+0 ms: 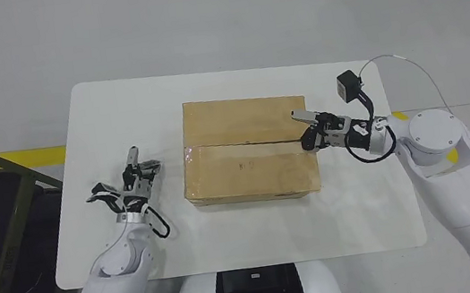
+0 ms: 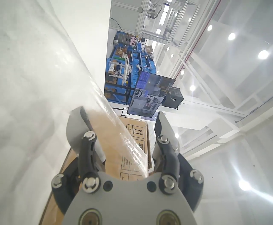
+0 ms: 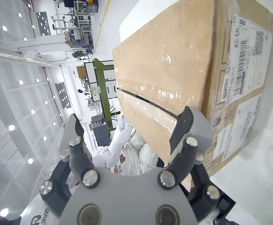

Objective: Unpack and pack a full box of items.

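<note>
Cardboard box (image 1: 249, 149), flaps closed, at centre of table (image 1: 103, 111). Right gripper (image 1: 303, 130) at its right end by the top seam, jaws wide, empty. Left gripper (image 1: 141, 164) near left edge, jaws apart, empty.

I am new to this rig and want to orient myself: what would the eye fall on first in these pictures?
A closed cardboard box sits in the middle of the white table, its top flaps meeting in a seam. The right end effector is open at one end of the box, by that seam. The left end effector is open over the table, apart from the box's other end.
</note>
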Motion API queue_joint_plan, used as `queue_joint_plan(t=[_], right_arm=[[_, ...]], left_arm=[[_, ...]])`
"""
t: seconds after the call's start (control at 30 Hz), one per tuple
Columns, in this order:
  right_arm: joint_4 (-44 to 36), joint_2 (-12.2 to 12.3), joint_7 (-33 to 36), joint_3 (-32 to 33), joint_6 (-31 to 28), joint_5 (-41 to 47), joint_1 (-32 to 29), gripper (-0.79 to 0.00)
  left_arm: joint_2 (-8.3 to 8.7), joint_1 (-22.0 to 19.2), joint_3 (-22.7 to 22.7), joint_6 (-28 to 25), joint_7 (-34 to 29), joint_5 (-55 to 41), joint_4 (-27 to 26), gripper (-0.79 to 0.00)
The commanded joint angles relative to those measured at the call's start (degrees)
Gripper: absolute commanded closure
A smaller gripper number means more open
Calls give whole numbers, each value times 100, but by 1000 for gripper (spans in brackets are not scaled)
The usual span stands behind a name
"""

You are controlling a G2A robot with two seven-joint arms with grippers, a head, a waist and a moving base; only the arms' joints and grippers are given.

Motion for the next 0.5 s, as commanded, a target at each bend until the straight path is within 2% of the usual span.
queue_joint_plan(t=[0.0, 0.13, 0.27, 0.33, 0.47], right_arm=[[0, 0, 0, 0, 0, 0, 0, -785], [0, 0, 0, 0, 0, 0, 0, -785], [0, 0, 0, 0, 0, 0, 0, -785], [0, 0, 0, 0, 0, 0, 0, -785], [0, 0, 0, 0, 0, 0, 0, -785]], left_arm=[[-14, 10, -11, 7, -11, -16, 27, -505], [-38, 53, -89, 15, -38, -133, 92, -459], [-55, 133, -230, -50, -68, -254, 113, -372], [-61, 166, -304, -42, -70, -284, 119, -296], [-78, 171, -398, 14, -110, -331, 142, -289]])
